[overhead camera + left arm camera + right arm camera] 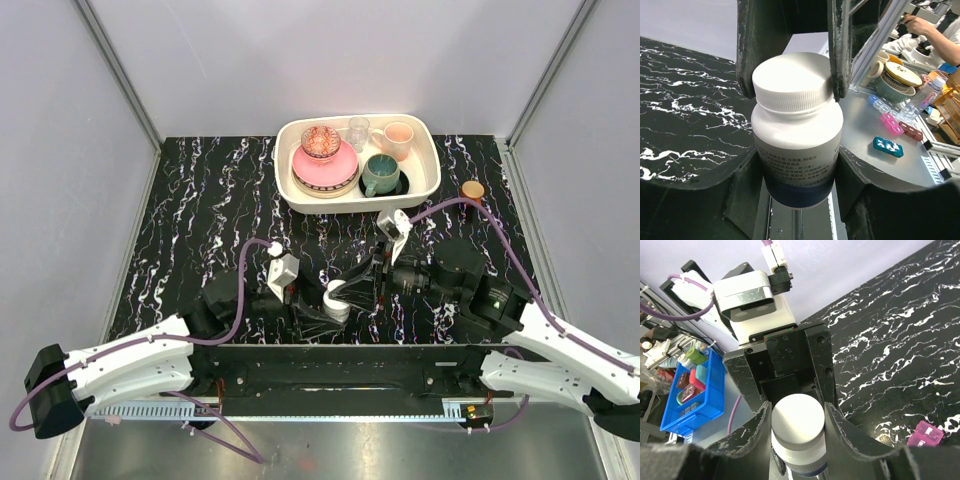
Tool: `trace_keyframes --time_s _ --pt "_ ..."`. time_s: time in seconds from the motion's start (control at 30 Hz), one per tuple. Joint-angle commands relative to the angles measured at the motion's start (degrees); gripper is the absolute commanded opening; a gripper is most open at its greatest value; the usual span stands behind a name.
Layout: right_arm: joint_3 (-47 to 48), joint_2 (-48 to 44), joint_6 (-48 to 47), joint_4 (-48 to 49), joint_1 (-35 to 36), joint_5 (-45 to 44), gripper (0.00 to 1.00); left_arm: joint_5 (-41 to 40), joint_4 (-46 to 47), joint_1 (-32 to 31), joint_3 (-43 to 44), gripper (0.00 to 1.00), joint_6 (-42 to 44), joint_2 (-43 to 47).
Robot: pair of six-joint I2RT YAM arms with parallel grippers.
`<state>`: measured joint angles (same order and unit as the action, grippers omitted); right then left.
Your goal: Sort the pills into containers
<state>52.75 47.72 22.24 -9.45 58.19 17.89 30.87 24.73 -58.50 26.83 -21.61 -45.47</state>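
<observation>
A white bottle (337, 297) with a white screw cap (792, 82) is held between both arms at the table's near middle. My left gripper (322, 308) is shut on the bottle's body (797, 145), one finger on each side. My right gripper (362, 285) is shut on the cap (797, 422), its fingers (839, 60) pressing the cap's ribbed sides. The magenta-purple pill box (925, 435) lies on the black marbled table near the right gripper; only one end shows. No pills show in any view.
A cream tray (430, 150) of crockery stands at the back middle. A small brown orange-lidded jar (472, 190) stands to its right. Beyond the table, a grey bench holds pink (891, 124) and teal (887, 146) pill boxes, and a blue bin (690, 390) stands to one side.
</observation>
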Motion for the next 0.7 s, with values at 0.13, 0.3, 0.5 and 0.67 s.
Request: trace_keyframes --time_s 0.13,0.3,0.5,0.67 --pt "-0.2 -4.0 0.4 8.6 0.7 4.4 0.0 9.0 5.2 -0.3 1.2 0.0 0.8 -1.6" --pt "-0.2 -4.8 0.6 8.9 0.7 5.8 0.0 10.8 5.2 -0.3 1.1 0.0 0.8 -1.7" --pt "-0.9 -5.7 1.1 11.6 0.7 7.3 0.0 12.8 4.9 -0.3 1.5 0.0 1.0 -2.0" --pt "-1.0 -6.0 0.9 12.7 0.7 7.9 0.0 14.9 4.5 -0.3 1.7 0.0 1.1 -2.3"
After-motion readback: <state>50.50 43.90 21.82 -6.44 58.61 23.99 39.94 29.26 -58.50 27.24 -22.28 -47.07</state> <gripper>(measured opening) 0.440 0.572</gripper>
